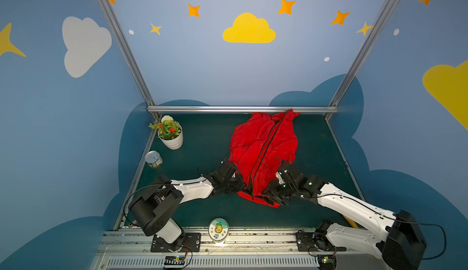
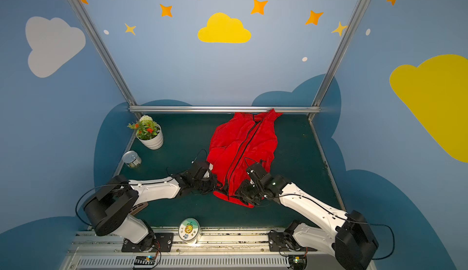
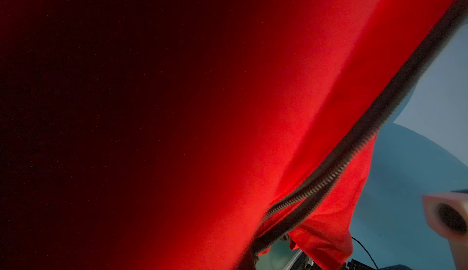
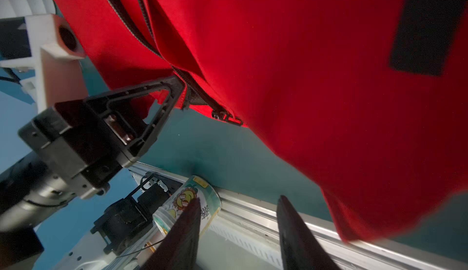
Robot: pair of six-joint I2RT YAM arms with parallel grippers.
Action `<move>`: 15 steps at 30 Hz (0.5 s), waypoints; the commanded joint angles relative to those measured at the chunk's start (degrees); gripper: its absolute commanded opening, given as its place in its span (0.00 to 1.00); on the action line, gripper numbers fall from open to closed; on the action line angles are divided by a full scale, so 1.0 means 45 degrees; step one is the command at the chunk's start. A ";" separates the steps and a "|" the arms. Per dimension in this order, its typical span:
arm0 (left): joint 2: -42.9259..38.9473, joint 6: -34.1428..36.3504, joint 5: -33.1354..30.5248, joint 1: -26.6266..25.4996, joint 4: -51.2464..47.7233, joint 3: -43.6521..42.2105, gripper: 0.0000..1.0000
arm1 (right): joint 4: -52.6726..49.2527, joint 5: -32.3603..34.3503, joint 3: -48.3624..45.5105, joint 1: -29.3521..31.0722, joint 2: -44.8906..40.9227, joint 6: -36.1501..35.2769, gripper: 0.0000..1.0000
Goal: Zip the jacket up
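In both top views the jacket [image 1: 266,149] lies on the green surface [image 1: 202,149], with both arms reaching low to its near edge. Left wrist view: red cloth and the zipper [image 3: 354,154] fill the frame. Right wrist view: the left pincer [image 4: 178,84] clamps the jacket by the zipper's end, and the right pincer [image 4: 238,200] gapes empty.

Top views bright, edge-warped; wrist views blur, jacket [image 3: 253,129] shadowed dark.

jacket [image 1: 263,152] lying on the table [image 1: 207,139] right of middle, collar up at the back edge, potted plant [image 1: 169,132] in the back left corner, tin can [image 1: 153,159] just in front of it by the left edge, tub [image 1: 218,229] mid front edge
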 commanded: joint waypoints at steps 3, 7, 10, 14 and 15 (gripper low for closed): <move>0.0390 -0.0112 0.0306 -0.0551 0.0430 0.0322 0.03 | 0.3093 -0.0701 -0.0812 0.0139 0.1053 0.0447 0.51; 0.0553 -0.0292 0.0371 -0.0608 0.0639 0.0108 0.03 | 0.3645 -0.0883 -0.1238 0.0014 0.1731 0.0820 0.50; 0.0631 -0.0300 0.0381 -0.0610 0.0426 0.0076 0.03 | 0.4516 -0.0970 -0.1814 0.0003 0.2132 0.1329 0.50; 0.0833 -0.0361 0.0527 -0.0643 0.0267 0.0056 0.03 | 0.5446 -0.1129 -0.1985 -0.0158 0.2666 0.1324 0.49; 0.0884 -0.0380 0.0547 -0.0639 0.0179 0.0074 0.03 | 0.5363 -0.1124 -0.1844 -0.0164 0.2771 0.1218 0.48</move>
